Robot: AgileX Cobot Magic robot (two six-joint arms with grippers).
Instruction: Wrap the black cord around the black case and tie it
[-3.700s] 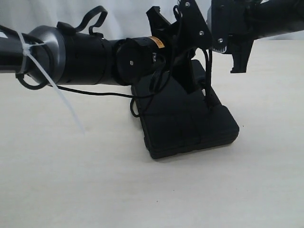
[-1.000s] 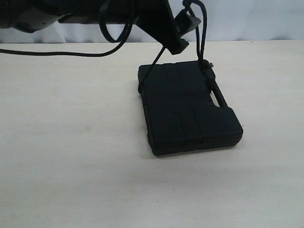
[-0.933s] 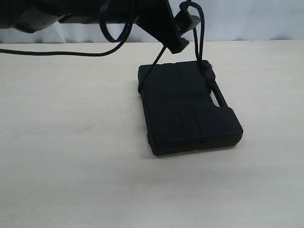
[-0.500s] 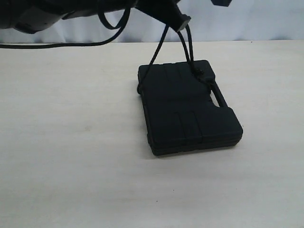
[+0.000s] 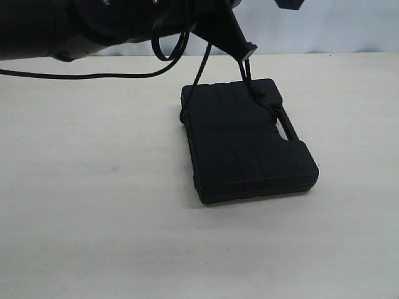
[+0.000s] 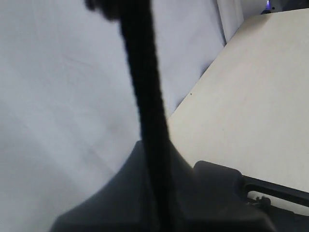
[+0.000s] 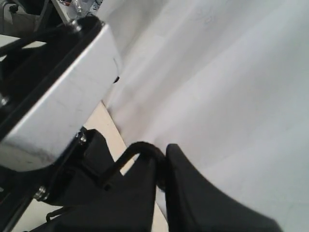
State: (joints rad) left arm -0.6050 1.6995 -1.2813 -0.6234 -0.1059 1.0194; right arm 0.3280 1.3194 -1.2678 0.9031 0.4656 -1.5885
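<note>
The black case (image 5: 249,146) lies flat on the table, its slot handle on the right edge. The black cord (image 5: 252,84) rises from a knot on the case's far right corner to my left gripper (image 5: 247,53), and a second strand (image 5: 198,78) drops to the case's far left edge. In the left wrist view the cord (image 6: 145,96) runs straight between the shut fingers of the left gripper (image 6: 166,166). My right gripper (image 5: 288,3) barely shows at the top edge. In the right wrist view the right gripper (image 7: 161,166) pinches a bend of cord (image 7: 145,147).
The left arm's thick black body (image 5: 93,25) spans the top left above the beige table (image 5: 93,187). A thin smooth robot cable (image 5: 93,76) hangs along it. A white backdrop (image 5: 349,25) stands behind the table's far edge.
The left arm has come higher and its fingertip has risen away from the case, lengthening the cord strands. The right gripper has lifted away to the top edge of the view.
</note>
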